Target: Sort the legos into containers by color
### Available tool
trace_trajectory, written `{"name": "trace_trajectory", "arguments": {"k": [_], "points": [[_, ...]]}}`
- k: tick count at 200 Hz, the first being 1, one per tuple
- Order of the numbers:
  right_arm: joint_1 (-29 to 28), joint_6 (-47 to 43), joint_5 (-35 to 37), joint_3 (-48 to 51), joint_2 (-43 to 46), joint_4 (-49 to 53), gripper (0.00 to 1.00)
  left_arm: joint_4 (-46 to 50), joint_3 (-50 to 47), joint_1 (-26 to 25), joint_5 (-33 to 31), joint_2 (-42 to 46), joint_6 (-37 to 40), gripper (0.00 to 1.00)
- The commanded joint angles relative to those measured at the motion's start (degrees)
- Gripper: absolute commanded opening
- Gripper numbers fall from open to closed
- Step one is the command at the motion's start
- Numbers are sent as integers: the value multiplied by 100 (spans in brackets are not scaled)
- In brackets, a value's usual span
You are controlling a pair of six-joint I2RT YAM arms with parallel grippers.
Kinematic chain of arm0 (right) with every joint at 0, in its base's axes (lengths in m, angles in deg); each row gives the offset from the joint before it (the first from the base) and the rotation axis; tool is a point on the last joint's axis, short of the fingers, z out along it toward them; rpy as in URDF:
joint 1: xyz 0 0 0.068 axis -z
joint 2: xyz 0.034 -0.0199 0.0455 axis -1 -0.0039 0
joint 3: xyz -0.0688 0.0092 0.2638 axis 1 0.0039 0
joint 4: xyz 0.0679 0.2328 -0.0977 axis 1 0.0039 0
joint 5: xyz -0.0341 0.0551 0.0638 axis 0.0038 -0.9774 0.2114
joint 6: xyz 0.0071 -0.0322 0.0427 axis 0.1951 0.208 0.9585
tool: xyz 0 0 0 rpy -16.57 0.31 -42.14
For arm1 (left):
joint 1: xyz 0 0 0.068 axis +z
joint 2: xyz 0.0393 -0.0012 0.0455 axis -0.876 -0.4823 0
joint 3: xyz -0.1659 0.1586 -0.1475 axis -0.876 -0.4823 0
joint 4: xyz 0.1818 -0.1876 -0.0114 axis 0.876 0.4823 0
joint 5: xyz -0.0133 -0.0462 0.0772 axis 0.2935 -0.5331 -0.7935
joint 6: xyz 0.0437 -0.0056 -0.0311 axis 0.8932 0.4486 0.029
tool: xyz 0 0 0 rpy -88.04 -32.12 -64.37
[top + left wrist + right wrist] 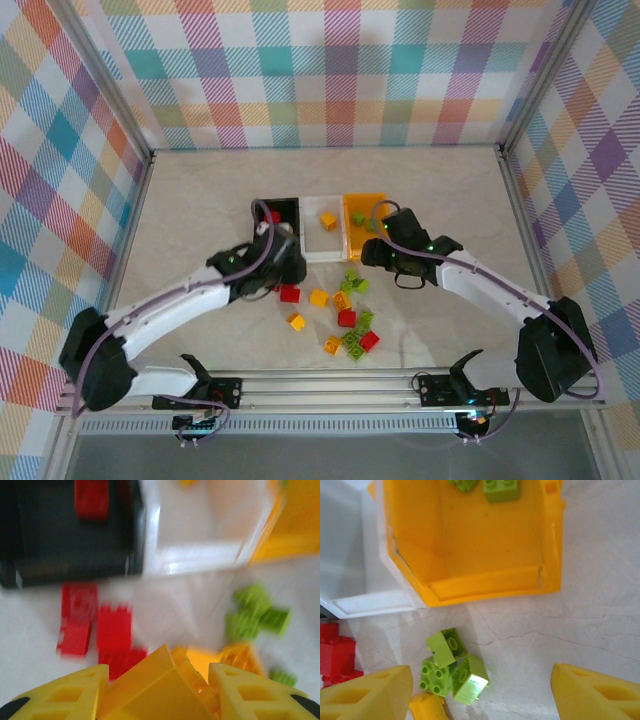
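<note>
At the centre of the overhead frame, 3 small open-topped rectangular plastic bins are lined up side by side on the pale marbled counter point(200, 200). A black bin point(290, 203) is on the left, a white bin point(318, 246) is in the middle and an orange-yellow bin point(366, 200) is on the right. A red studded plastic brick point(273, 215) is seen inside the black bin, and a yellow-orange studded brick point(327, 220) inside the white bin. At the top of the right wrist frame, 2 lime green studded bricks point(501, 489) are seen inside the orange-yellow bin.

The left gripper point(157, 672) is placed just below the black bin in the overhead frame. Its jaws are closed on a held yellow-orange brick point(150, 692), seen at the bottom centre of the left wrist frame. Blurred loose red bricks point(97, 630) are seen on the counter at the left centre of that frame.

The right gripper point(482, 672) is placed just below the orange-yellow bin, its jaws spread wide with nothing gripped. A cluster of 3 lime green bricks point(451, 667) is seen on the counter at the lower left of its frame. The remaining scattered bricks point(345, 315) lie loose at the lower centre of the overhead frame.
</note>
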Motion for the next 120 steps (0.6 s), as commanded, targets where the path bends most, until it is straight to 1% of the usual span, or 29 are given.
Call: {"name": "trace_trajectory", "arguments": {"k": [1,25,48,70,81,88,101,108,120], "points": [[-28,185,-23,196,198,12,74,-184,912,257,171,-980,476,37],[-28,191,3,409,307,101,73,-121,2085,385,212,-2101,691,36],[-28,240,-32,597,414,152,74,16,2888,479,178,-3030,758,36],[-28,290,-93,782,575,121,74,131,3406,553,157,-3615,723,36],[-32,313,-177,875,640,73,74,144,3596,552,174,-3758,691,38],[-36,325,-242,930,654,31,74,133,3682,552,199,-3804,654,44],[-41,356,-381,1009,656,-72,74,102,3803,554,278,-3846,584,59],[-52,378,-443,1042,653,-145,75,111,3849,544,297,-3850,572,66],[-101,422,-534,1078,622,-225,75,133,3895,547,342,-3799,548,73]]}}
